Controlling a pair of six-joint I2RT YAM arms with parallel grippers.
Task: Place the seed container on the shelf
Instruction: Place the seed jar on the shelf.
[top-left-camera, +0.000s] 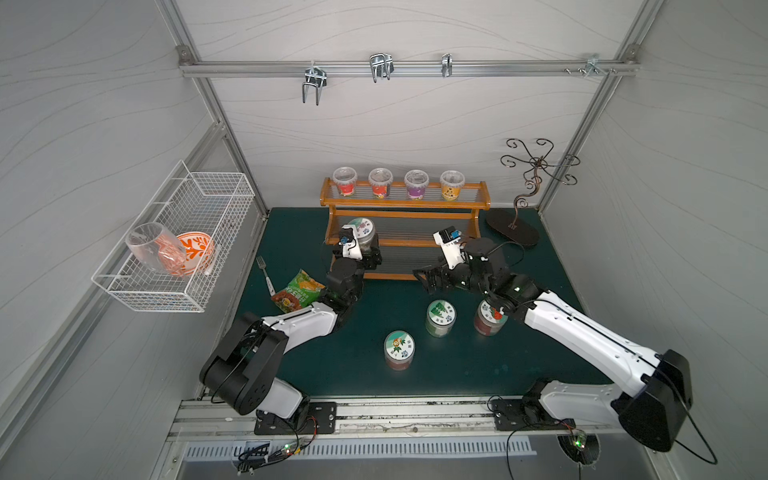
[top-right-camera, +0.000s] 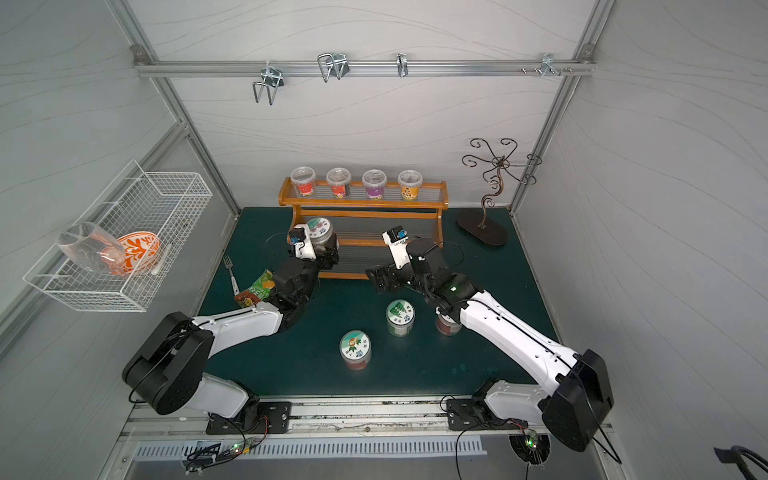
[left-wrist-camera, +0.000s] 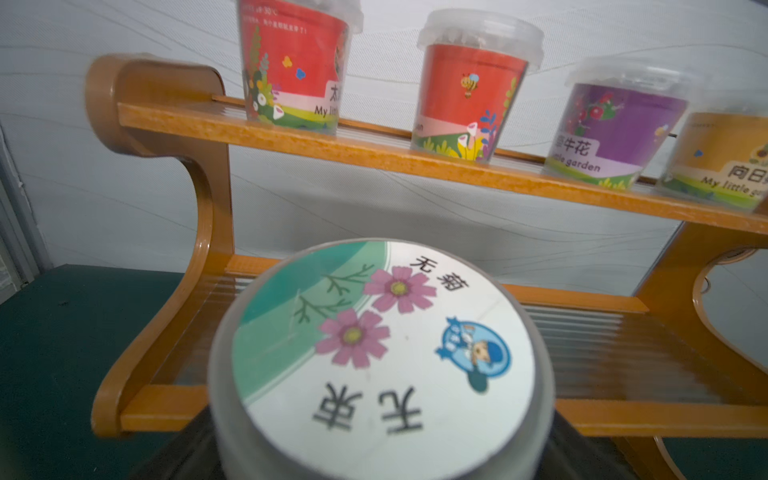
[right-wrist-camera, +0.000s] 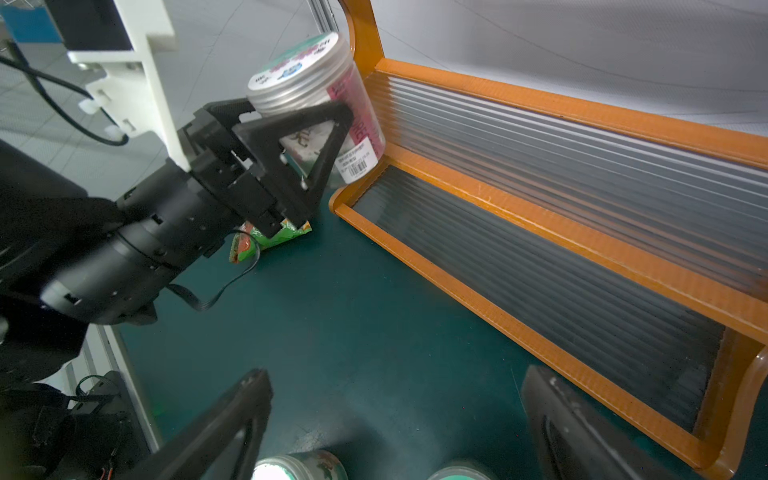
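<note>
At the left end of the shelf (top-left-camera: 405, 204), in both top views, I find the left gripper (top-left-camera: 365, 245) clamped around the seed container (top-left-camera: 360, 228), jaws spread to the jar's width. The flower-printed lid faces up, above the lower tiers. The right gripper (top-left-camera: 428, 281) hangs wide and empty before the lowest tier, over the green mat (top-left-camera: 332, 365). Four lidded cups (top-left-camera: 380, 183) stand in a row on the top tier. On the mat, well apart from the shelf, I note a front jar (top-left-camera: 400, 348), a leaf-lidded jar (top-left-camera: 440, 316) and a red-filled jar (top-left-camera: 490, 319), the last partly under the right arm. A snack packet (top-left-camera: 297, 291) lies between the left arm and a fork (top-left-camera: 264, 274).

Left wrist view: the seed container fills the lower middle, lid toward the camera. The middle tier's ribbed surface lies behind it and the cups stand above. I cannot see the fingers here, only dark shapes under the jar.

Right wrist view: one triangular finger (right-wrist-camera: 291, 119) of the left gripper presses the jar's side below the metal lid. The jar leans slightly toward the shelf's end post, its base just over the rail between the lowest and middle tiers. I cannot tell whether it rests there. The right gripper's own fingers (right-wrist-camera: 232, 419) stand far apart, holding nothing.
</note>
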